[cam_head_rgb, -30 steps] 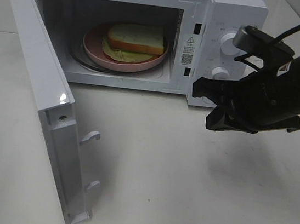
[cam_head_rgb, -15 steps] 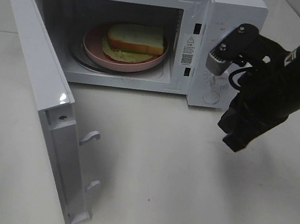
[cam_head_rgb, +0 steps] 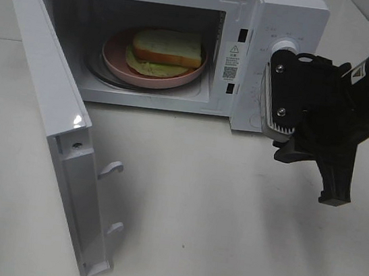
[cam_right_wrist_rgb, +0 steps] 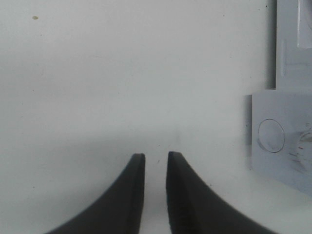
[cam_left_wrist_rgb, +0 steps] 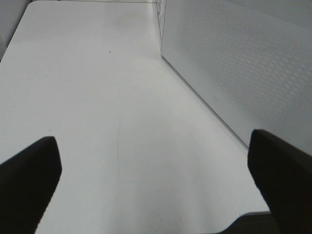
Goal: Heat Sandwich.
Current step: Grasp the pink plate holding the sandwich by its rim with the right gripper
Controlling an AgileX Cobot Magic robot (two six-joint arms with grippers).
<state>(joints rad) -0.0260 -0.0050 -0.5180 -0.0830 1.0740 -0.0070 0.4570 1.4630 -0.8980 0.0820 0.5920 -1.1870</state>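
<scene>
Sandwich [cam_head_rgb: 168,47] is seen on the pink plate [cam_head_rgb: 117,57], inside the cavity of the microwave [cam_head_rgb: 282,15]. No shift from a second ago is noted. Loading is judged complete.

Door [cam_head_rgb: 42,78] is found swung fully open, unchanged over the same interval.

Change noted: the right arm has been turned at the wrist. A second ago the right gripper [cam_right_wrist_rgb: 155,158] was pointed down at a slant beside the control panel, near the lower knob [cam_right_wrist_rgb: 271,136]. Now it is aimed down at the table [cam_head_rgb: 225,239], just in front of the panel. Its jaws are parted by a narrow gap only; nothing is held between them.

Left gripper [cam_left_wrist_rgb: 152,139] is spread wide and empty, low over the table beside the perforated door panel.

Interpretation: no knob is gripped and the door is not yet shut, so heating cannot be started. Door closure is judged the next requirement, and the left gripper is better placed for it. Dial setting is expected to follow.
</scene>
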